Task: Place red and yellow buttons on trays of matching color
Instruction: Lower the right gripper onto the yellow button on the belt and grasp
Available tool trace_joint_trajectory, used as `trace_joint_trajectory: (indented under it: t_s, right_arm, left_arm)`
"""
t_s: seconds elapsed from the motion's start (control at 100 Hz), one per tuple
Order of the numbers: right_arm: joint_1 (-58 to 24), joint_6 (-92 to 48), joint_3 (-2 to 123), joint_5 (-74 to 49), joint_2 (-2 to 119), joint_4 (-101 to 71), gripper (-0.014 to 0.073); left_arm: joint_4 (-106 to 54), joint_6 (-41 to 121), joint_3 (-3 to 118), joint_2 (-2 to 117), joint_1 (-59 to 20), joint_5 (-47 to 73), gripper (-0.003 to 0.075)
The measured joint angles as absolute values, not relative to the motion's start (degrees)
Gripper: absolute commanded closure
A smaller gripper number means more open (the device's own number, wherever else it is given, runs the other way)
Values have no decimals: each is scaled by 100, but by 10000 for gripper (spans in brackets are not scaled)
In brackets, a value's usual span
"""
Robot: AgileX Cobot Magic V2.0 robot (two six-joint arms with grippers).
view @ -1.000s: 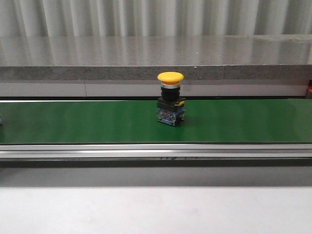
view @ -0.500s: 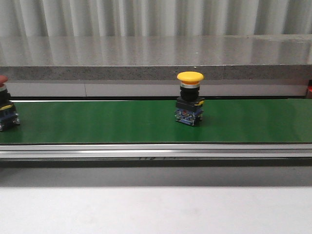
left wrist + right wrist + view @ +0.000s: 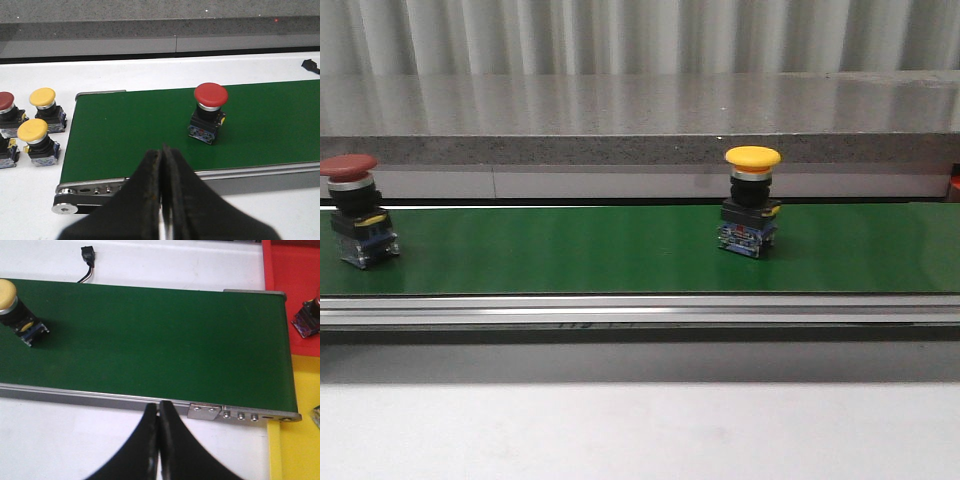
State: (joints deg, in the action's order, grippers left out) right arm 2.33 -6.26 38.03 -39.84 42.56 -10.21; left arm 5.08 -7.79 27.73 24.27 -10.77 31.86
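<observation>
Standing upright on the green belt point(image 3: 570, 250), the yellow button point(image 3: 751, 202) sits right of centre in the front view and the red button point(image 3: 358, 210) at the left edge, neither one grasped. Both the left tool point(image 3: 161, 200) and the right tool point(image 3: 159, 450) hang clenched and empty over the belt's near rail. A red tray point(image 3: 292, 295) and a yellow tray point(image 3: 295, 445) at the right edge of the right wrist view each seem to hold a button already, while four more wait on the desk point(image 3: 30, 75), so most sorting is left.

Green conveyor belt point(image 3: 570, 250) on white table point(image 3: 125, 75). On belt, upright: red button point(image 3: 358, 210) near left end, yellow button point(image 3: 751, 201) right of centre, well apart. Off belt on table: spare buttons point(image 3: 40, 120).
</observation>
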Motion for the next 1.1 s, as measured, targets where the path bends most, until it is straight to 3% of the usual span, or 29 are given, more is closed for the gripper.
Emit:
trace_joint_trajectory:
  t_s: [0.18,0.27,0.61,1.1]
  right_arm:
    - [233,-626,3803,-4065,4256,-1021,54]
    - [233,-626,3803,-4077,4256,-1090,-76]
    - [50,-874,4141,-3954,4753,-1376,-52]
    - [-939,-1239,5237,-3822,7022,-1422,-52]
  left_arm:
    - [508,-779,2763,2427,-1077,3186,740]
    - [508,-779,2763,2427,-1077,3186,740]
    - [508,-779,2763,2427,-1077,3186,740]
    - [508,-779,2763,2427,-1077,3085,740]
